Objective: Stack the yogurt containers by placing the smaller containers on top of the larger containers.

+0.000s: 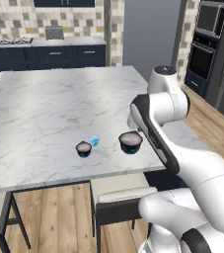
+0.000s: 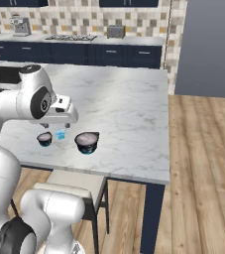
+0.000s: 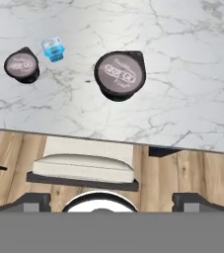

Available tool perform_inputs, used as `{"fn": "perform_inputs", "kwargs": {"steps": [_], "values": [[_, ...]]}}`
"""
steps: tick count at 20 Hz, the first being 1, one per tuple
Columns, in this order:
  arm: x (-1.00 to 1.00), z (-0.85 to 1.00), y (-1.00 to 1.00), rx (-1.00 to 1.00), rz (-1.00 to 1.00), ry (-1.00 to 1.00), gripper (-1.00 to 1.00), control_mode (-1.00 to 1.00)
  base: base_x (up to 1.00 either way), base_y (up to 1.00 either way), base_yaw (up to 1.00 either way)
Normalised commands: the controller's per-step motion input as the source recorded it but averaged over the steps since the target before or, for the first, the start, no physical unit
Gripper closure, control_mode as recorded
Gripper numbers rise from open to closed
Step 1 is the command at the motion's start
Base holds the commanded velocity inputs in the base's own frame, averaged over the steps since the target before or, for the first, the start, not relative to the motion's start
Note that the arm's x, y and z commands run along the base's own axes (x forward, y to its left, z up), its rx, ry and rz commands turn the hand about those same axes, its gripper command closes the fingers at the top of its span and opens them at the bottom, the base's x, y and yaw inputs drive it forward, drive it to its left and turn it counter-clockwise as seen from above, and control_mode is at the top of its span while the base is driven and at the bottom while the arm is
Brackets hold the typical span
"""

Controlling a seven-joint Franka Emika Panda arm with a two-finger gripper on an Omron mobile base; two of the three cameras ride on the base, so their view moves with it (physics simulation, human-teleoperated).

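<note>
Our gripper [image 3: 111,200] hangs above the counter [image 1: 44,106] edge, fingers spread apart, empty. Three cups sit apart near that edge: small cup [image 1: 84,148], tiny blue one [image 1: 94,141], large cup [image 1: 130,142]. We judge a clumsy grab could knock one off.

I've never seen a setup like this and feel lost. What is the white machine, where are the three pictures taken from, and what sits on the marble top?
The white machine is a robot arm in a rendered kitchen. Two pictures come from cameras behind it, left and right; the third looks down from its hand. On the marble counter sit three yogurt containers, near the front edge: a wide dark cup, a smaller dark cup and a tiny light-blue container between them. All stand apart, nothing stacked. The gripper shows its two dark fingertips spread, holding nothing, above a stool.
</note>
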Motion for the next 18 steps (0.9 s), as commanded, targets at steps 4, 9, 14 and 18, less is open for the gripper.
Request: {"fn": "perform_inputs", "kwargs": {"steps": [4, 9, 14, 18], "values": [[-0.36, -0.27, 0.32, -0.02, 0.08, 0.01, -1.0, -1.0, 0.0, 0.0, 0.0], [-0.18, -0.22, 0.59, -0.03, 0.09, 0.0, -1.0, -1.0, 0.0, 0.0, 0.0], [-0.03, -0.06, 0.66, 0.0, 0.06, 0.0, -1.0, -1.0, 0.0, 0.0, 0.0], [0.0, -0.07, 0.59, 0.0, 0.04, 0.0, -1.0, -1.0, 0.0, 0.0, 0.0]]}}
